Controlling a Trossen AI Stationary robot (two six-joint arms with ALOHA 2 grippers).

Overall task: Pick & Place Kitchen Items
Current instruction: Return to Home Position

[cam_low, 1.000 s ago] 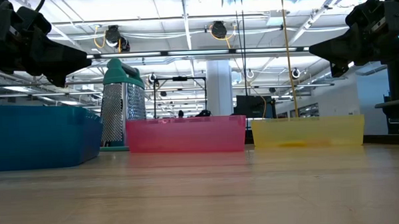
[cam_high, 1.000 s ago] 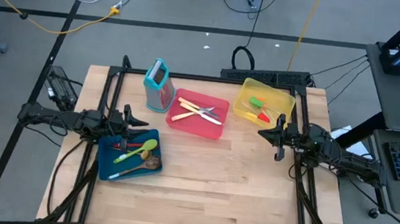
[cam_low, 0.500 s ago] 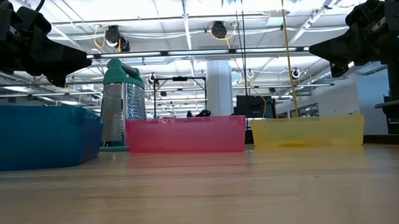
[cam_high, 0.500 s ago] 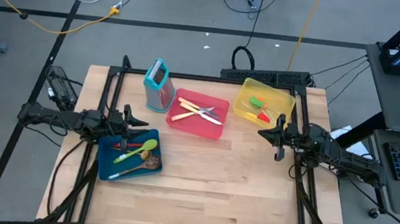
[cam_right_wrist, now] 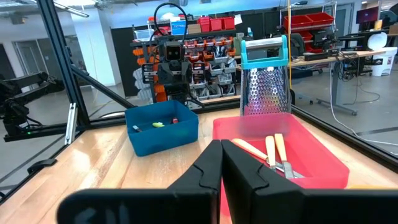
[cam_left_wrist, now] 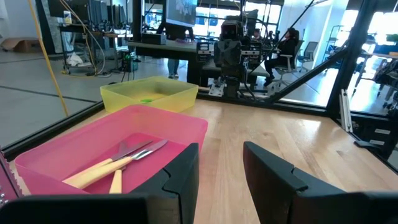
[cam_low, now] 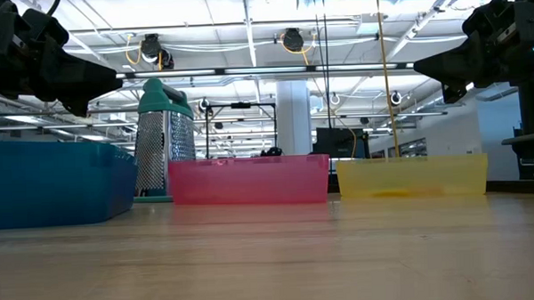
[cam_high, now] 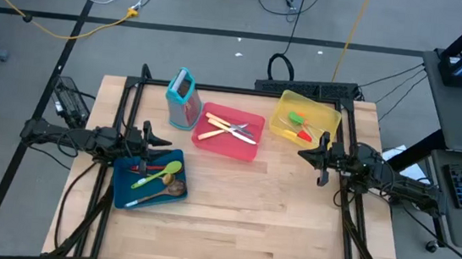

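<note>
left gripper [cam_left_wrist: 221, 152] is hanging with its fingers parted by the blue tray's [cam_high: 119, 194] rim. right gripper [cam_right_wrist: 222, 149] is hovering pinched closed beside the yellow tray [cam_high: 327, 117]. spoons [cam_high: 159, 174] are lying in the blue tray, cream-handled knives [cam_high: 229, 129] in the red tray [cam_high: 250, 150], and short green and red pieces [cam_high: 301, 129] in the yellow one. a teal grater [cam_high: 182, 99] is standing on the wooden table [cam_high: 230, 223], and workshop shelving [cam_right_wrist: 205, 46] is showing beyond.

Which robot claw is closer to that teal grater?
Left. The left gripper is just in front of the grater, by the blue tray; the right gripper is far across, by the yellow tray.
</note>
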